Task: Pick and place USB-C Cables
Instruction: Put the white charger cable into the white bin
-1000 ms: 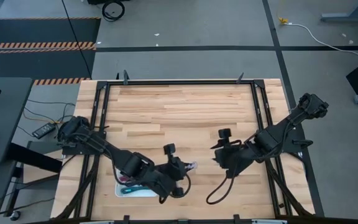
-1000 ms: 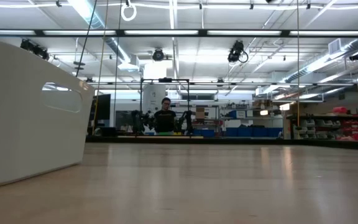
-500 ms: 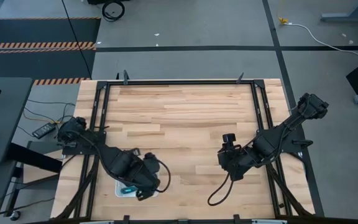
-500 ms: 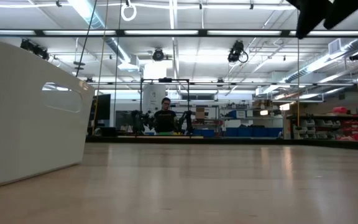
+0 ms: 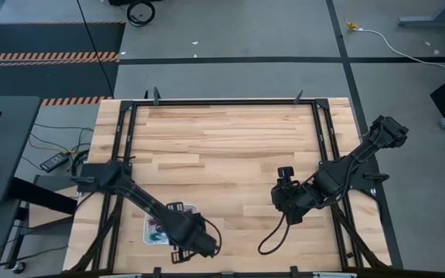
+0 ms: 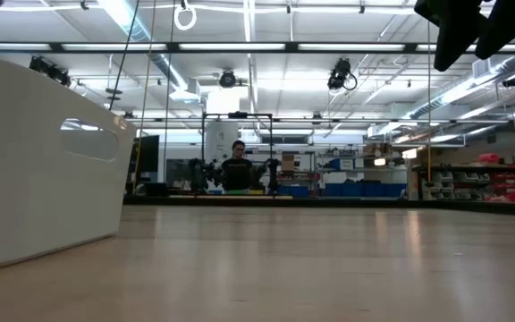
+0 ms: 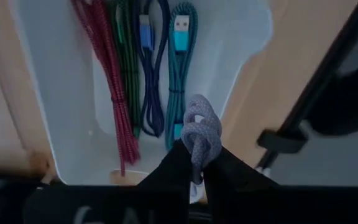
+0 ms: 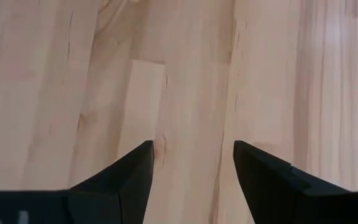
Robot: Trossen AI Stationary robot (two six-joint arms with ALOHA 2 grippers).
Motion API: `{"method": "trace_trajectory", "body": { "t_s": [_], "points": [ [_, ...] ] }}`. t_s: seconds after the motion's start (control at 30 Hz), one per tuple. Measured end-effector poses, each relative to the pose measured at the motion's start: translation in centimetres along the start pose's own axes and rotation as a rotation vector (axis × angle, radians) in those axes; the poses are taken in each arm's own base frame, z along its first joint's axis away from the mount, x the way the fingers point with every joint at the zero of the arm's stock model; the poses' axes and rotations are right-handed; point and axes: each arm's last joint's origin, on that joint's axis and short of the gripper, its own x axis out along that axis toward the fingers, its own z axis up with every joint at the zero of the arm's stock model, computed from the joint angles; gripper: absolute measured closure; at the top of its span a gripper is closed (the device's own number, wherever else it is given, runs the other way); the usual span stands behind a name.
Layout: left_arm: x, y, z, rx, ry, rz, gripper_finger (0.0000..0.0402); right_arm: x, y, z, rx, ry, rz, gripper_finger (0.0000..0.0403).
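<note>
Only in the left wrist view is the silver-grey cable [image 7: 201, 134] seen clamped in the left pincer [image 7: 197, 163], held above the white tray [image 7: 55, 93]. The right pincer [image 8: 191, 167] is held apart over the counter [image 5: 222, 139] at four o'clock.

In the white tray [image 7: 61, 106] lie a dark red cable [image 7: 107, 74], a green cable [image 7: 127, 68], a purple cable [image 7: 151, 74] with a blue plug, and a teal cable [image 7: 180, 74]. Over the tray's edge is a silver-grey braided cable [image 7: 202, 134], between black fingers [image 7: 176, 171]. The table [image 5: 230, 147] is pale wood.
</note>
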Motion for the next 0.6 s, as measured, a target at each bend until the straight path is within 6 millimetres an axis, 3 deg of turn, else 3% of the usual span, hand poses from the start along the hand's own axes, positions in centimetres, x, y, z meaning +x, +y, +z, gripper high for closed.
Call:
{"method": "trace_trajectory", "body": {
  "t_s": [0.23, 0.6],
  "points": [
    [2.0, -0.3, 1.1, 0.068, 0.000, 0.101, 0.0343, 0.0, 0.0, 0.1, 0.004, -0.008, 0.003, 0.0176],
    [2.1, -0.2, 1.1, 0.060, -0.007, 0.131, 0.0245, 0.0, 0.0, 0.1, 0.004, -0.009, 0.003, 0.0176]
  ]
}}
